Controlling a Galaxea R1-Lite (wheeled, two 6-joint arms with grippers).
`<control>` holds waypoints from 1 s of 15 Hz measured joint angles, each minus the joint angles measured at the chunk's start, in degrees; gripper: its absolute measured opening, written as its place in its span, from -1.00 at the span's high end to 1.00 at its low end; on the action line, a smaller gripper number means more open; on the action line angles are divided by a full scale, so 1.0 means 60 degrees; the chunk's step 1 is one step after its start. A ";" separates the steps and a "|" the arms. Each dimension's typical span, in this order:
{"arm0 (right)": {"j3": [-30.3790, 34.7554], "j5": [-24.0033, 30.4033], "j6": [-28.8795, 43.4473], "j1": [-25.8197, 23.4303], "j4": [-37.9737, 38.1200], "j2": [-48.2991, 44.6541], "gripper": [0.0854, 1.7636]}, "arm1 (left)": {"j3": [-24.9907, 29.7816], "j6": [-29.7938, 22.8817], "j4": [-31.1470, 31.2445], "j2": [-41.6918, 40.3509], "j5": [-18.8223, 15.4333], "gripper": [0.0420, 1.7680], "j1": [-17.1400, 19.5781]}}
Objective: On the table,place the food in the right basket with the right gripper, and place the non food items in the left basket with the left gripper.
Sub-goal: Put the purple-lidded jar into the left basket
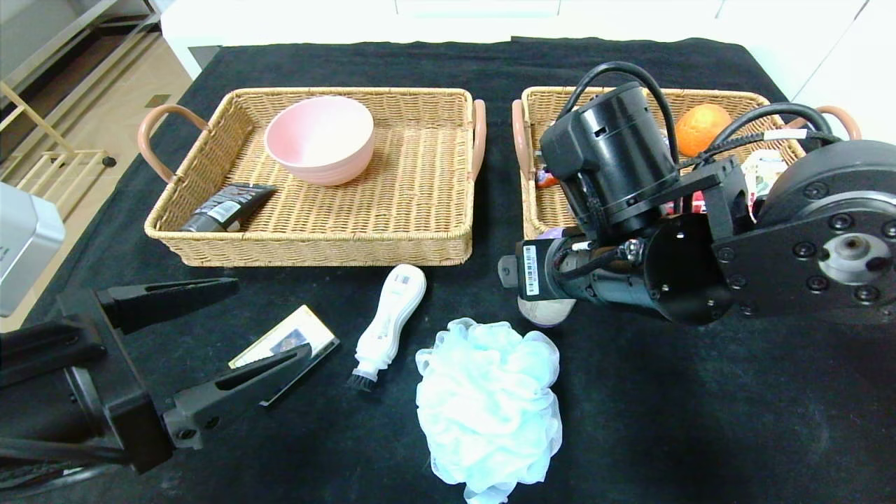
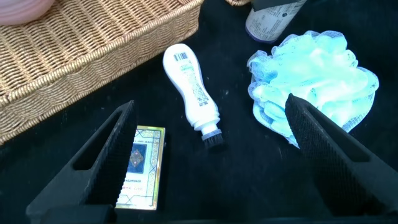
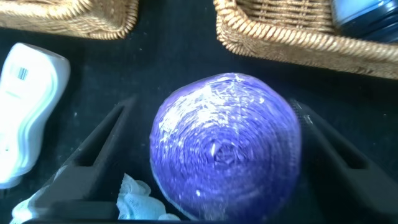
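Head view: right gripper (image 1: pixel 542 297) sat low at the right basket's (image 1: pixel 535 217) 6 o'clock edge, over a purple-topped container on the cloth. Left gripper (image 1: pixel 231 329) hung wide open, empty, above the card box (image 1: pixel 283 343).

Left wrist view: white brush (image 2: pixel 191 87) lay with its long axis toward the left basket (image 2: pixel 93 56), bristles away.

Right wrist view: fingers (image 3: pixel 93 155) flanked the purple item, jaws apart; contact unclear. Its long axis couldn't be read.

Purple-topped container (beside right basket (image 3: pixel 298 38))

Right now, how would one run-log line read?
right gripper: open around purple-topped container | left gripper: open over card
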 joint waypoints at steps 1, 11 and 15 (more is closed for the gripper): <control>-0.0008 -0.0008 0.0006 -0.0030 -0.0006 0.0047 -0.54 | 0.0000 0.0000 0.0004 0.0000 0.0004 -0.94 0.0004; 0.0002 0.0002 0.0033 -0.0035 0.0000 0.0142 -0.12 | 0.0022 0.0002 0.0018 0.0026 0.0000 -0.94 0.0004; -0.0004 -0.0004 -0.0012 0.0010 0.0033 0.0130 -0.12 | 0.0059 0.0014 0.0004 0.0008 0.0000 -0.94 0.0006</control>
